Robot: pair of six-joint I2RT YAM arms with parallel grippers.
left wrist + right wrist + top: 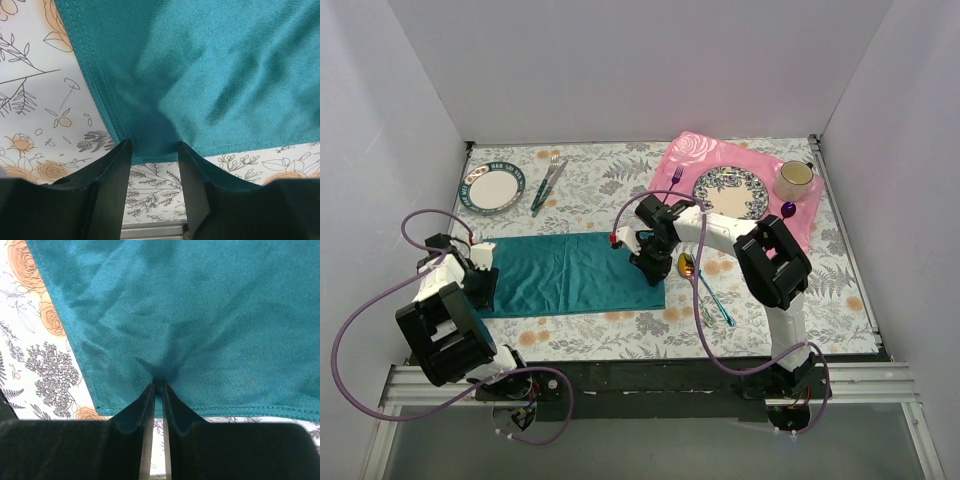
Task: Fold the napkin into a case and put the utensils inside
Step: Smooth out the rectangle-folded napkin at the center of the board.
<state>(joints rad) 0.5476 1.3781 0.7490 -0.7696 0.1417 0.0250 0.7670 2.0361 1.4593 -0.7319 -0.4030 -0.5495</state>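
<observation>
The teal napkin (pixel 570 272) lies as a long flat rectangle across the floral tablecloth. At its left end, my left gripper (pixel 483 283) stands open. In the left wrist view the napkin (pixel 200 75) has its near corner edge between the spread fingertips of the left gripper (pixel 153 147). My right gripper (pixel 645 262) is down on the napkin's right end. In the right wrist view the right gripper (pixel 158 385) is shut on a puckered pinch of the napkin (pixel 190 305). The utensils, a gold-pink spoon (pixel 688 265) and a blue-green handled piece (pixel 717 301), lie just right of the napkin.
A pink placemat (pixel 685 160) at the back right carries a patterned plate (pixel 732 192), a cup (pixel 794 180), a purple fork (pixel 676 178) and a purple spoon (pixel 788 210). A second plate (pixel 492 188) with a green-handled fork and knife (pixel 548 185) sits at the back left.
</observation>
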